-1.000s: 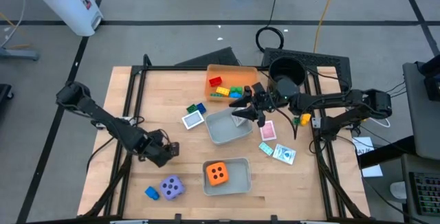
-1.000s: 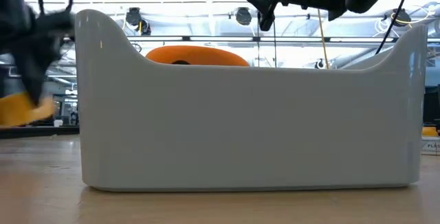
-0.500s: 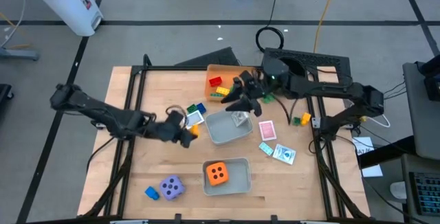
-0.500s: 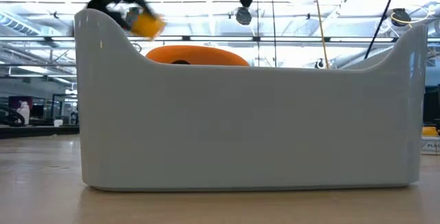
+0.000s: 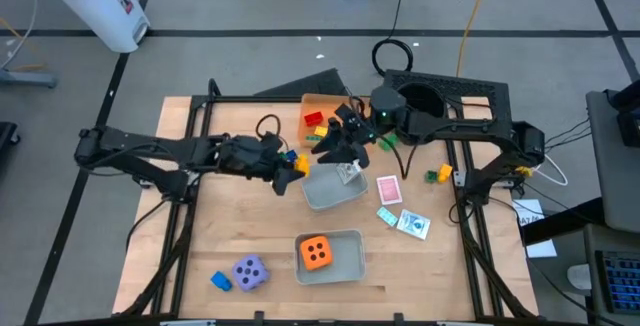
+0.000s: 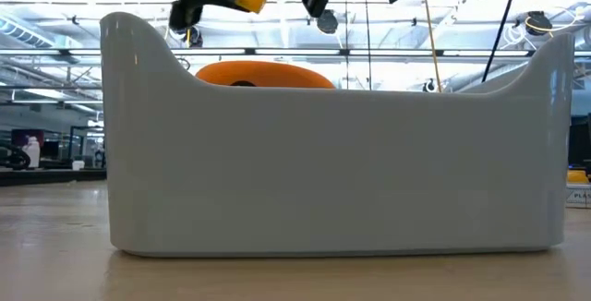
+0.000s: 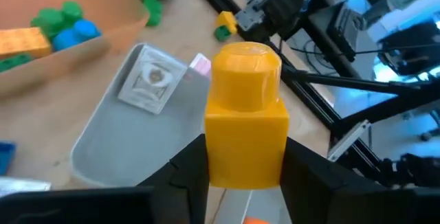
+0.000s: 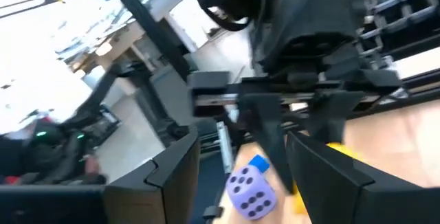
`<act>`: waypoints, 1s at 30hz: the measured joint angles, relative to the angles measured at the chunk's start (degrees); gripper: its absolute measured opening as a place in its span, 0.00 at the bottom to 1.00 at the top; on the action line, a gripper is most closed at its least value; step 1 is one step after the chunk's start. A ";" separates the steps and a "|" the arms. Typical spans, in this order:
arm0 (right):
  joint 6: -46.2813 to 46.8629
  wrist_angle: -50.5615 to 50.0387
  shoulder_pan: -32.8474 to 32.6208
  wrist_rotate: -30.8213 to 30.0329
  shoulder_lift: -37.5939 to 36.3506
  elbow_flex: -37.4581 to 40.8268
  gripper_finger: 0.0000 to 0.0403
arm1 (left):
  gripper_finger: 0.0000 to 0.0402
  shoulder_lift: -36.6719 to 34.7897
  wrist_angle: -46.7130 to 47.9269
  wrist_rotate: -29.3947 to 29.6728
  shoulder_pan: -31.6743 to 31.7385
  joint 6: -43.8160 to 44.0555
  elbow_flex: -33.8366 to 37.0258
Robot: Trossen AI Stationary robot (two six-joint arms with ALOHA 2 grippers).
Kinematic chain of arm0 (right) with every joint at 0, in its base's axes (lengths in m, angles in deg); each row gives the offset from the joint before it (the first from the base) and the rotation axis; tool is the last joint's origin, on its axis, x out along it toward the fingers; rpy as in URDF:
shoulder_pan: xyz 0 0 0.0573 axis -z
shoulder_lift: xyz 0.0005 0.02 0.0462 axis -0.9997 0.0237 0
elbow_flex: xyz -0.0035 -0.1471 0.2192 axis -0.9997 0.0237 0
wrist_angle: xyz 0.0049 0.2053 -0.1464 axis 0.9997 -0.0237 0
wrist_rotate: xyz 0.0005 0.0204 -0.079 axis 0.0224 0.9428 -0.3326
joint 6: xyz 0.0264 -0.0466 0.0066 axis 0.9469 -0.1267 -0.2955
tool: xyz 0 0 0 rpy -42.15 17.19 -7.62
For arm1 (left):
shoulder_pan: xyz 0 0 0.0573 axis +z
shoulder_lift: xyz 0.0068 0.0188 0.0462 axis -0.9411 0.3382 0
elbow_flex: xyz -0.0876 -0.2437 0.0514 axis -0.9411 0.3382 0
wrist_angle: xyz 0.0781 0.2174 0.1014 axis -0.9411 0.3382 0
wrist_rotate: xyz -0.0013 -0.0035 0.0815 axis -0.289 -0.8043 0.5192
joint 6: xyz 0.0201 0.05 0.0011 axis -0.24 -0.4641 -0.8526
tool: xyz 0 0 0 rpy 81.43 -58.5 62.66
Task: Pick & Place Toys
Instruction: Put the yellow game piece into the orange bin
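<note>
Yellow brick gripped in left tool beside grey tray, right tool open, empty.

The wooden table stands on a grey floor marked with dark lines. A white bin sits on the floor near one far corner, and black and yellow cables lie across the floor behind the table. Seen from low down, the room behind has a bright ceiling with long beams and round lamps, and a big window wall with shelves far off.
</note>
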 joint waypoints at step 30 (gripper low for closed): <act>3.19 4.87 -0.18 -3.69 0.00 5.53 0.40 | 0.35 6.14 -3.98 -2.66 1.12 -6.81 -8.19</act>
